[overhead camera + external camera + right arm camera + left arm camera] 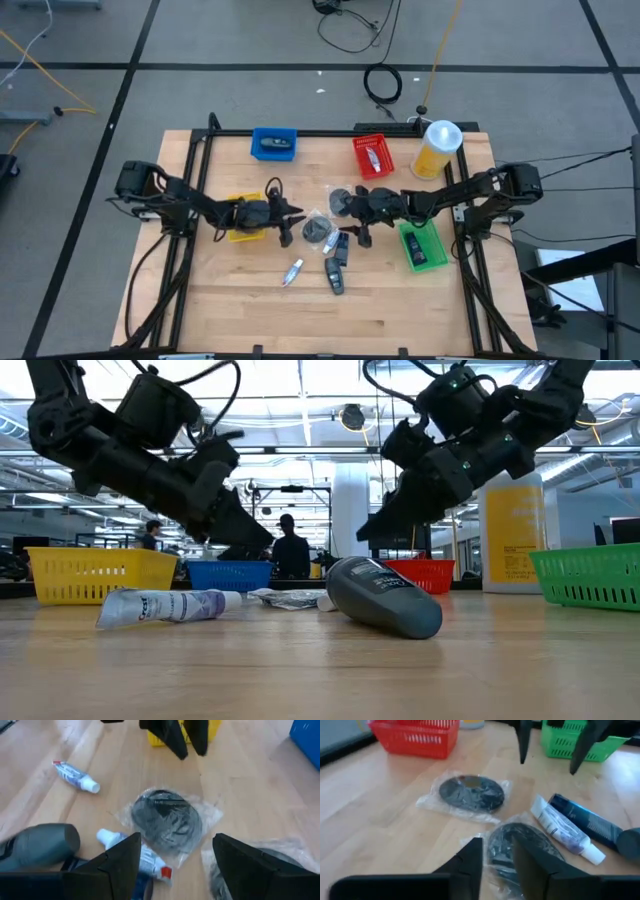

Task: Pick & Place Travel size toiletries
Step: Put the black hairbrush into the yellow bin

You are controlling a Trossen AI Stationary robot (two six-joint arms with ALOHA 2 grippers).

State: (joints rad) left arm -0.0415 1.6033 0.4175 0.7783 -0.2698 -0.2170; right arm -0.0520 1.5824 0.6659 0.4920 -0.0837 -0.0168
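Wooden tabletop [400,310] is carrying four bins at its edges and loose toiletries at its centre. Both arms are reaching inward. Left tool [496,854], fingers nearly together and gripping nothing, is hovering just over the near wrapped disc [520,840]. Right tool [175,851], fingers spread wide and empty, is hovering near the same disc [167,821]. Step in hand appears to be the approach; next, one tool needs lowering and closing on the wrapper.
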